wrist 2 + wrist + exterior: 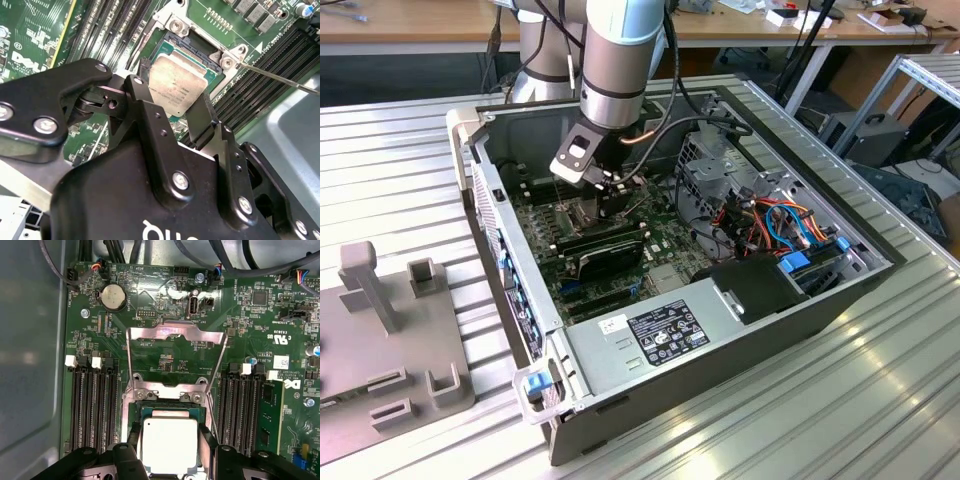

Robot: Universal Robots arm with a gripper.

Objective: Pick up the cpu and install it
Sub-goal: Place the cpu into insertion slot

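Observation:
The cpu (169, 446), a flat square chip with a dull silver top, sits level in or just over the open socket (170, 410) on the green motherboard. My gripper (169, 437) is shut on it, one black finger (134, 434) against each of two opposite edges. The second wrist view shows the cpu (177, 85) between the same fingers (201, 117). The socket's hinged metal bracket (175, 335) is flipped open, away from the chip. In the exterior view the gripper (605, 185) reaches down into the open computer case (470, 140), and the chip is hidden beneath it.
Black memory slots (92, 405) flank the socket on both sides. A thin metal lever rod (280, 80) stands out beside the socket. The case holds a power supply (660, 330), a drive cage (720, 170) and coloured cables (790, 225). A grey fixture (390, 340) lies at the exterior view's left.

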